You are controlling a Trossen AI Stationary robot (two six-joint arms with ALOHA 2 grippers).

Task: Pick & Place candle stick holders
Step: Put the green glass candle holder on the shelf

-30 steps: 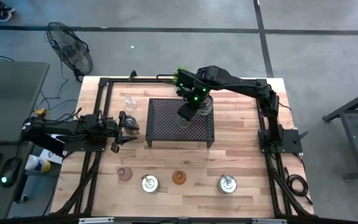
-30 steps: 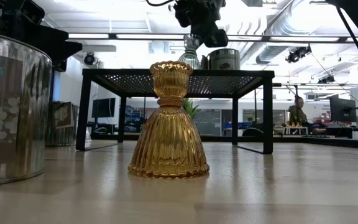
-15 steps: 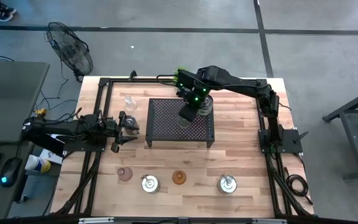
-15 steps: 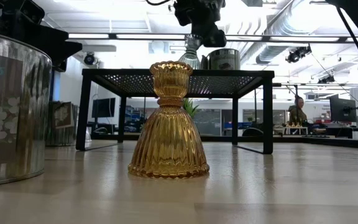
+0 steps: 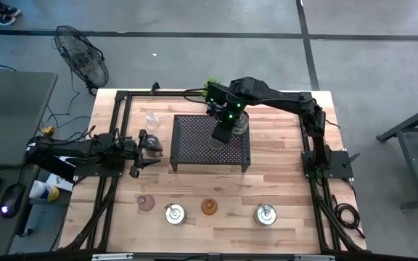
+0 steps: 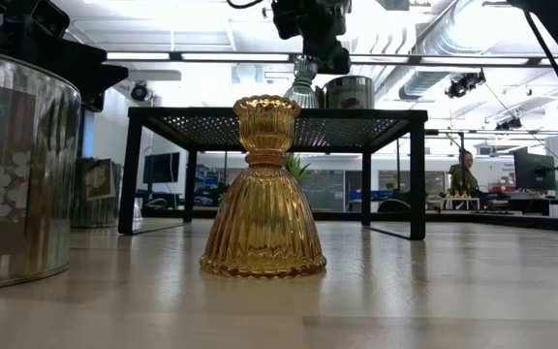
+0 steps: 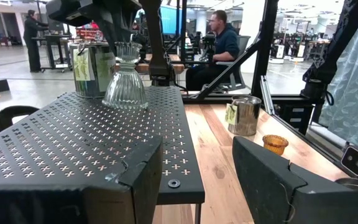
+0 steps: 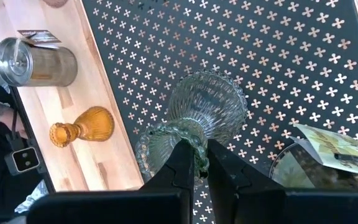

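The clear ribbed glass holder (image 8: pixel 202 112) stands upright on the black perforated rack (image 5: pixel 194 141), toward the rack's right side and just beside a silver holder with a paper tag (image 7: pixel 93 67). The right gripper (image 8: pixel 200 163) has its fingers pinched on the beaded rim of the holder's cup from above. From where I stand, the base looks down on the rack, though I can't be sure. To finish well, I'd say ease the fingers apart without dragging the rim, then rise straight up clear of the silver neighbour. The left gripper (image 7: pixel 197 180) waits partly open and empty at the rack's left edge.
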